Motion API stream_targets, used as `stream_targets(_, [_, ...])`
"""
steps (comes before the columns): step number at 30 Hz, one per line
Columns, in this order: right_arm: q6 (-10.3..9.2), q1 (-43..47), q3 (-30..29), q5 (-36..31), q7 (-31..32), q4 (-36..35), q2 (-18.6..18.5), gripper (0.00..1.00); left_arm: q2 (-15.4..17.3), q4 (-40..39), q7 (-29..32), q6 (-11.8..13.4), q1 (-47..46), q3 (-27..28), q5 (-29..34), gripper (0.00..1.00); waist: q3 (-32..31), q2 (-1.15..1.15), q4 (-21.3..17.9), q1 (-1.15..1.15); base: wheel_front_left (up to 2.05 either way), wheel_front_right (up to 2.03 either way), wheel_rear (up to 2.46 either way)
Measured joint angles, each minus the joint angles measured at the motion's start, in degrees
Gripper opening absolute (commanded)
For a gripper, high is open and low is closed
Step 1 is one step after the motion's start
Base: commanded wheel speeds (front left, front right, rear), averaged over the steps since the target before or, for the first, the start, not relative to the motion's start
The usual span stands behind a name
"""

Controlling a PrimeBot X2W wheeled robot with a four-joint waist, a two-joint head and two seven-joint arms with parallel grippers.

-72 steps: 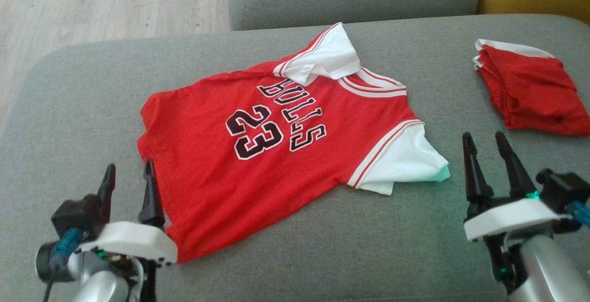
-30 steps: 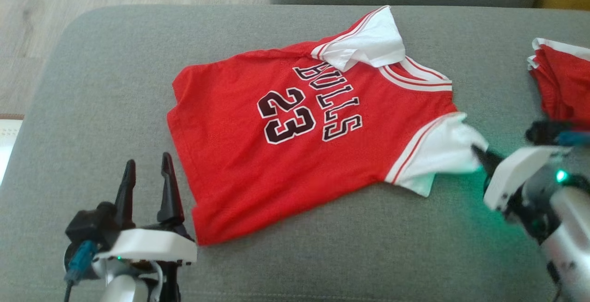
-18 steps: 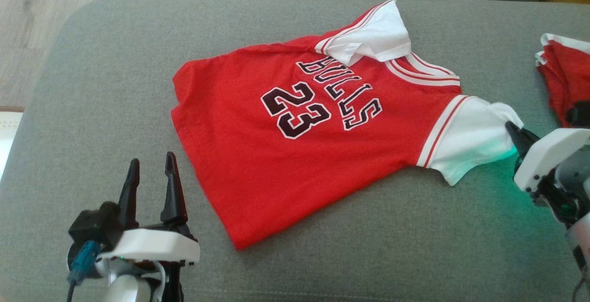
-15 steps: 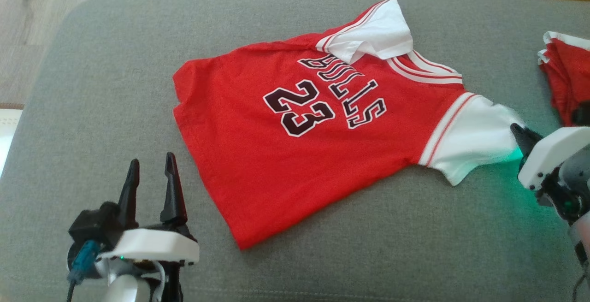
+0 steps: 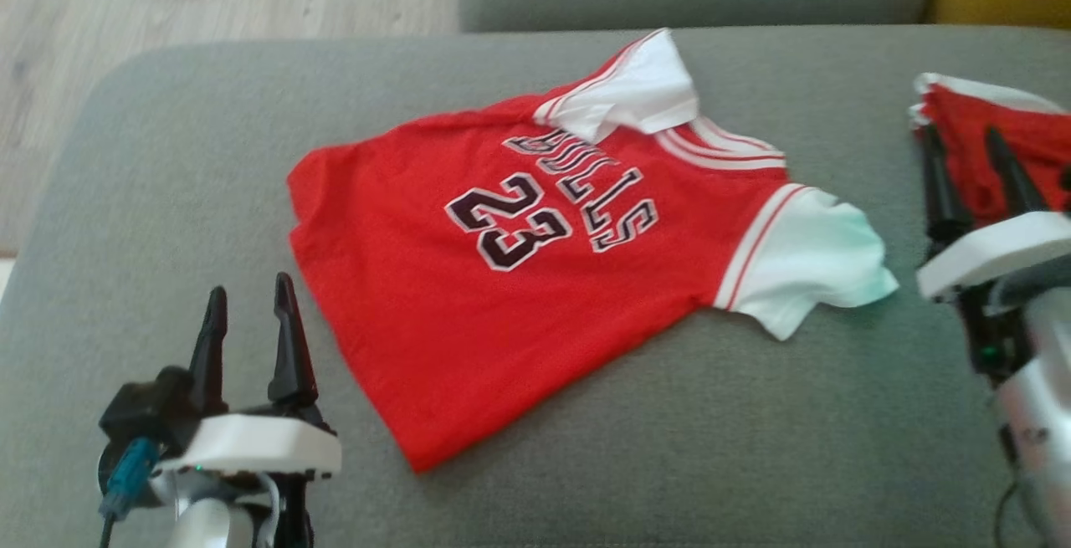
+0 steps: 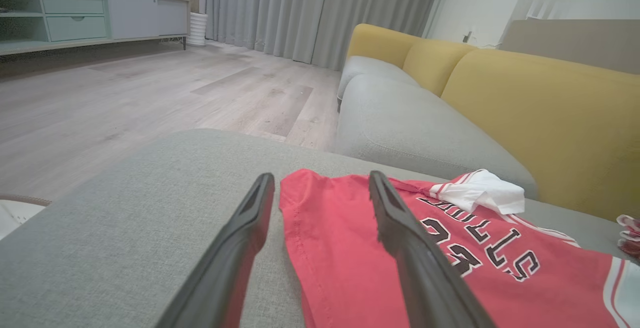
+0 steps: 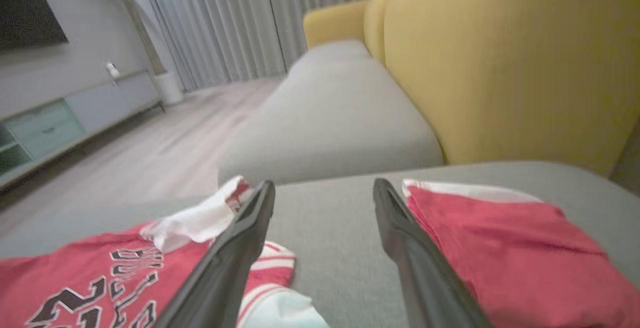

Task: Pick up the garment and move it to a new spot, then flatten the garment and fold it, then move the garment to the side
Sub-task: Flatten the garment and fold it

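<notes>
The garment [image 5: 535,280] is a red jersey with white sleeves and black "BULLS 23" lettering, lying spread on the grey cushion [image 5: 167,163]. Its near sleeve [image 5: 812,263] lies flat; the far sleeve [image 5: 627,96] is folded over onto the collar. My left gripper [image 5: 247,301] stands open near the jersey's lower hem corner, apart from it; in the left wrist view the hem [image 6: 320,228] lies between and beyond its fingers. Open and empty, my right gripper [image 5: 962,146] is raised right of the near sleeve. The jersey [image 7: 100,268] shows at the lower left of the right wrist view.
A second folded red and white garment [image 5: 996,138] lies at the cushion's right, just behind my right gripper, also seen as the folded garment [image 7: 500,248]. A yellow sofa back [image 7: 500,67] rises behind. Wooden floor [image 5: 167,4] lies beyond the cushion's left edge.
My right gripper has moved away from the near sleeve to the right. The sleeve now lies spread flat. The head camera has shifted slightly. The left arm held still.
</notes>
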Motion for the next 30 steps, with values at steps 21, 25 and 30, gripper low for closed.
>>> stream_targets(21, [0.0,24.8,-8.8,-13.2,-5.6,-19.4,9.5,1.0,-0.1,-3.0,0.0,-2.3,7.0,3.7,2.0,1.0,-6.5,0.0,-6.9,0.0,0.0,0.0,0.0])
stream_targets(25, [0.0,24.7,-8.7,-14.2,-5.6,-20.7,10.3,1.0,-0.1,-2.6,0.0,-2.0,7.1,4.0,2.0,1.0,-6.9,0.0,-6.9,0.0,0.0,0.0,0.0])
stream_targets(30, [0.0,24.6,-8.1,-14.2,-5.5,-21.6,10.5,1.0,-0.1,-2.1,0.0,-1.9,7.1,4.0,2.0,1.0,-6.8,0.0,-6.8,0.0,0.0,0.0,0.0])
